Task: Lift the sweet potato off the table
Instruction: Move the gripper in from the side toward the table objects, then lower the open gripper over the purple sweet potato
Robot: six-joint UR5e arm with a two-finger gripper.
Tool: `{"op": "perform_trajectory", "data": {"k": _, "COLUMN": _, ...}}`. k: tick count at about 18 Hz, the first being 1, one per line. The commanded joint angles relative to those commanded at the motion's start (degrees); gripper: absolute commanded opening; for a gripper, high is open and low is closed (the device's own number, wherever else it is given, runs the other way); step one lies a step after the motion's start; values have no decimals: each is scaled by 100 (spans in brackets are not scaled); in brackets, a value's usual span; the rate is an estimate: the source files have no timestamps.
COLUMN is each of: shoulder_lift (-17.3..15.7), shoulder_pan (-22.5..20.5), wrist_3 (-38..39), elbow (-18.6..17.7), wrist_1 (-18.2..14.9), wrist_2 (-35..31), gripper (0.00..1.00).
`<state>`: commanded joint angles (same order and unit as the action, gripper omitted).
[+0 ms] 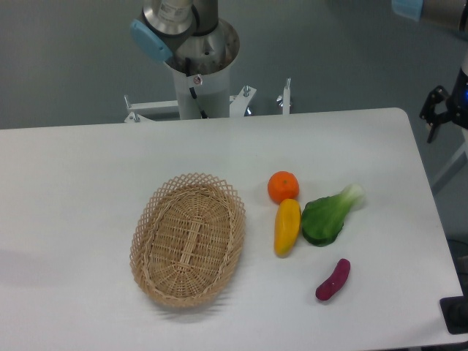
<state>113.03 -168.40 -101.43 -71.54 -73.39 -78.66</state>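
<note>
The claw (439, 110) hangs at the right edge, its state unclear.

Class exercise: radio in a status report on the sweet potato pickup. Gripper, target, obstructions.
Gripper at far right edge, off the table, state unclear. Sweet potato lying on table, untouched. Bok choy and yellow vegetable nearby, not touching; approach from above clear.
</note>
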Motion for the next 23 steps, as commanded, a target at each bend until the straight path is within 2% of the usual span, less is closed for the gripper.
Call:
{"op": "perform_trajectory", "data": {"k": 6, "shoulder_lift": 0, "shoulder_pan": 70, "wrist_3": 26, "elbow": -106, "wrist_1": 26, "wrist_2": 0, "gripper": 100}}
{"op": "perform_trajectory", "data": {"k": 13, "shoulder_lift": 114, "shoulder_pan": 333, "wrist_3": 588, "elbow": -184, "wrist_1": 53, "wrist_2": 0, "gripper": 100}}
{"op": "perform_trajectory", "data": {"k": 16, "shoulder_lift": 351, "shoulder_pan": 676, "wrist_3": 1009, "elbow": -185, "wrist_1": 298, "wrist_2": -9, "gripper": 100}}
{"op": "perform_trajectory", "data": {"k": 20, "shoulder_lift": 763, "shoulder_pan": 1185, "wrist_3": 1800, "elbow": -194, "wrist_1": 834, "wrist_2": -53, "gripper": 100}}
{"op": "perform_trajectory", "data": {"k": 23, "shoulder_lift": 1045, "shoulder_pan": 1449, "wrist_3": 2029, "elbow": -264, "wrist_1": 1142, "wrist_2": -70, "gripper": 100}}
